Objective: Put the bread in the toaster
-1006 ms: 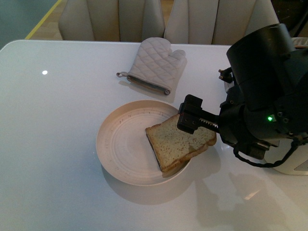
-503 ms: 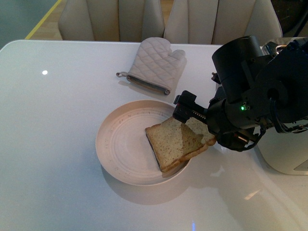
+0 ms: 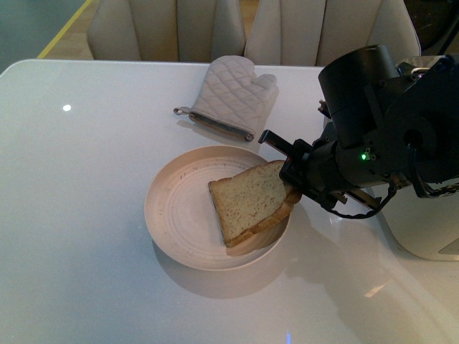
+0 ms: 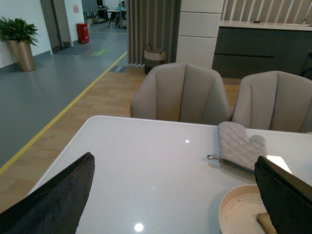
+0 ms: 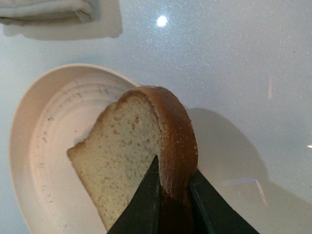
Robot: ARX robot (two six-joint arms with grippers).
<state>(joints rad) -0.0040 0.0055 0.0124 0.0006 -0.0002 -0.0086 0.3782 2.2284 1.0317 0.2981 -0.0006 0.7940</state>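
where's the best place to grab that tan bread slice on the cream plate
Take the tan slice of sandwich bread by its rounded brown crust end, pinching across the thickness, from the robot's right. That end tilts up off the round cream plate, leaving both faces free; the right gripper is shut on it there.

Bread (image 3: 247, 201): tan slice, brown crust, tilted, crust end raised. Toaster (image 3: 427, 229): white, largely hidden.

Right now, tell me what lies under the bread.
Under the bread, held tilted in the right end effector, lies the cream plate. The patch of plate directly beneath the slice is covered, so anything there cannot be seen.
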